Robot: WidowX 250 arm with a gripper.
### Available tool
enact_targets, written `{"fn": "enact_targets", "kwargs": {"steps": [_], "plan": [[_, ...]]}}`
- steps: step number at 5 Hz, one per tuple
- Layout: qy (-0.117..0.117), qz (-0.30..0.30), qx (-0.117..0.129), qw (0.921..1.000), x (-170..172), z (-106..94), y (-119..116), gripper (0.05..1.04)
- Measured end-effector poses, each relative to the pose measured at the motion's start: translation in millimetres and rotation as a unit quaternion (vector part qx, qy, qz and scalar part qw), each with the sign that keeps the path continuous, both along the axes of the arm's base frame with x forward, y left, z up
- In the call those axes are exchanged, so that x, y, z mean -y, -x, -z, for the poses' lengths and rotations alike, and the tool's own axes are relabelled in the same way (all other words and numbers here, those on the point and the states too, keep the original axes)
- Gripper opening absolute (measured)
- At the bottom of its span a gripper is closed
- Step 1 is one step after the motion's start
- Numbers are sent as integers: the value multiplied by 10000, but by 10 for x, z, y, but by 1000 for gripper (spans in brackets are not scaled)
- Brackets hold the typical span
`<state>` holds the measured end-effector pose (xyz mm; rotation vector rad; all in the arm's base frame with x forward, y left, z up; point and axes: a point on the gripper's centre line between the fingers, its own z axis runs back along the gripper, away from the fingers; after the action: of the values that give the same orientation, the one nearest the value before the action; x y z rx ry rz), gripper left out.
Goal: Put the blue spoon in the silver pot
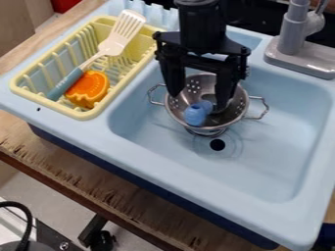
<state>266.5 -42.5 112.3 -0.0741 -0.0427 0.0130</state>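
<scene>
Counted one silver pot [180, 107], perforated like a colander and upright in the basin of one light-blue toy sink [163, 166], with two wire handles on opposite sides. Found one blue spoon [195, 115] in the pot, seen mainly as a rounded blue piece against the near inner wall. Saw one black end effector [198, 102] hanging over the pot, with two fingers spread wide, one above the rim on the dish-rack side and one down within the outline of the bowl. Could not tell touch from a narrow gap between the latter finger and the spoon.

Counted one pale-yellow dish rack [85, 114] beside the basin, holding one spatula [112, 45], slotted white at the head and blue-gray at the handle, slanting across the rack, plus one orange toy piece [90, 89] just beside the handle. Noted one gray faucet [292, 34] at the back, one black drain hole [217, 144] near the pot, and one wooden counter [85, 182] under the sink.
</scene>
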Motion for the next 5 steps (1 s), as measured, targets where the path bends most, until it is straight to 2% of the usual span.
{"fn": "enact_targets", "kwargs": {"steps": [1, 2, 3, 4, 5], "plan": [[-247, 153, 500, 9983, 79, -30, -54, 997], [-79, 331, 542, 9980, 193, -36, -139, 997], [-290, 479, 699, 9960, 230, -31, -162, 997], [-298, 242, 814, 9959, 77, -66, -178, 997], [-316, -392, 836, 9952, -270, -84, -226, 997]]}}
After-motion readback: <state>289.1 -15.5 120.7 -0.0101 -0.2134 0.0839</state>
